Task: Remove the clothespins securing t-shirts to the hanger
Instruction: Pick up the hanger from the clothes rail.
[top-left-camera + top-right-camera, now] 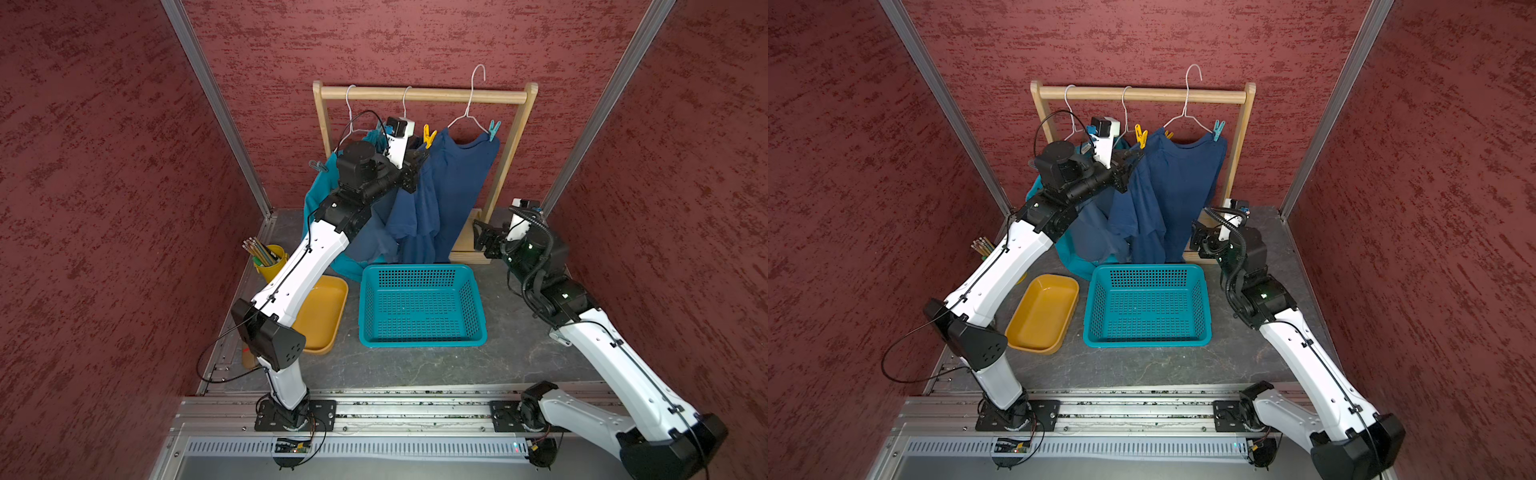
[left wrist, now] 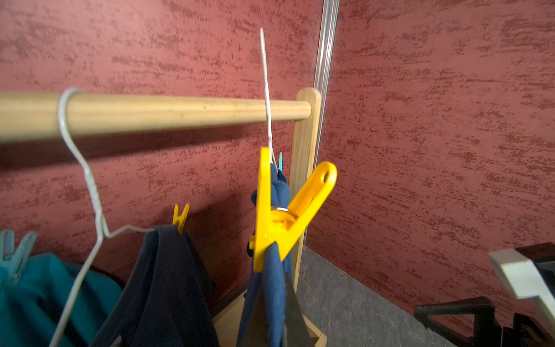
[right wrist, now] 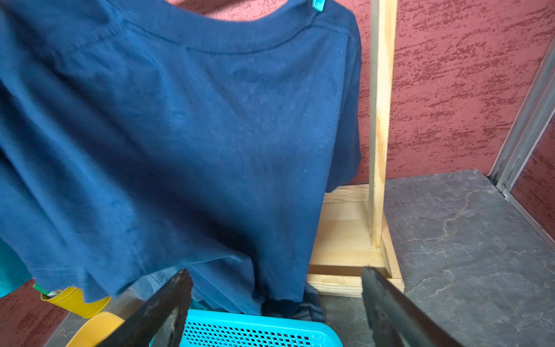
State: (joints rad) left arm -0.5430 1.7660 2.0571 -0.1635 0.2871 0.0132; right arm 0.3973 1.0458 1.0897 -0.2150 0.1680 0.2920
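Your left gripper (image 2: 290, 303) has its jaws shut, just under the yellow clothespin (image 2: 285, 216) that is biting the dark blue t-shirt (image 2: 270, 288). Your right gripper (image 3: 276, 270) is open and empty. Next, I think you should open the left jaws, go up and squeeze that pin's tails.

You have even, fairly bright light from overhead. The wooden rail (image 2: 180, 112) casts a soft dark band on the wall (image 2: 180, 168) just beneath it. Its near end blurs, as does the teal t-shirt (image 2: 36, 294) below it. In both top views, the metal posts (image 1: 216, 108) flanking the rail splay outward.
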